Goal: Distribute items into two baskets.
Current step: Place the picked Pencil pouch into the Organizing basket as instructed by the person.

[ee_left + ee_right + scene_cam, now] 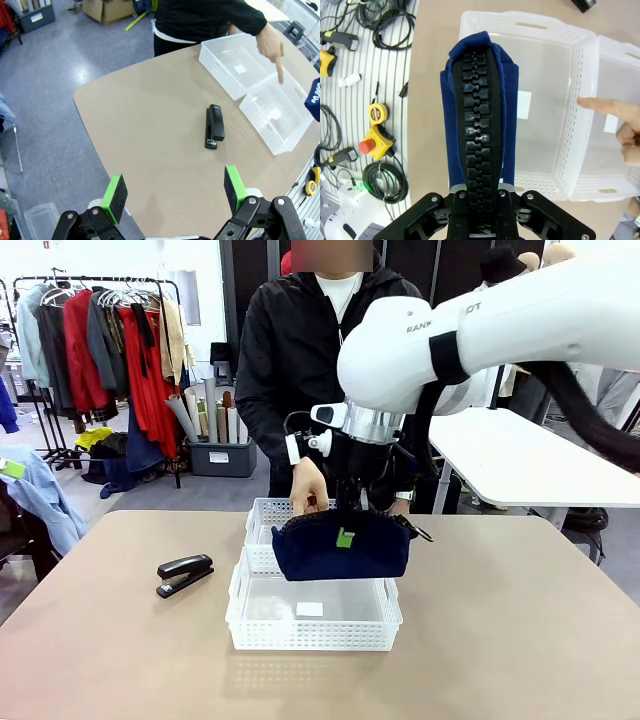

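Observation:
My right gripper [345,532] is shut on the navy pouch [342,548] and holds it in the air over the near white basket [310,636]. In the right wrist view the pouch [480,110] hangs zipper side up from the gripper [480,189], above the near basket [535,26]. The far basket [258,522] touches the near one. A person's hand [309,490] points a finger [602,105] down at where the two meet. The black stapler [184,574] lies on the table left of the baskets. My left gripper [175,192] is open high above the table, the stapler [215,126] beyond it.
The tan table [500,640] has free room left and right of the baskets. A slatted bench with cables, a yellow tape measure [377,113] and a red-button box [375,141] runs along my side. The person stands at the far edge.

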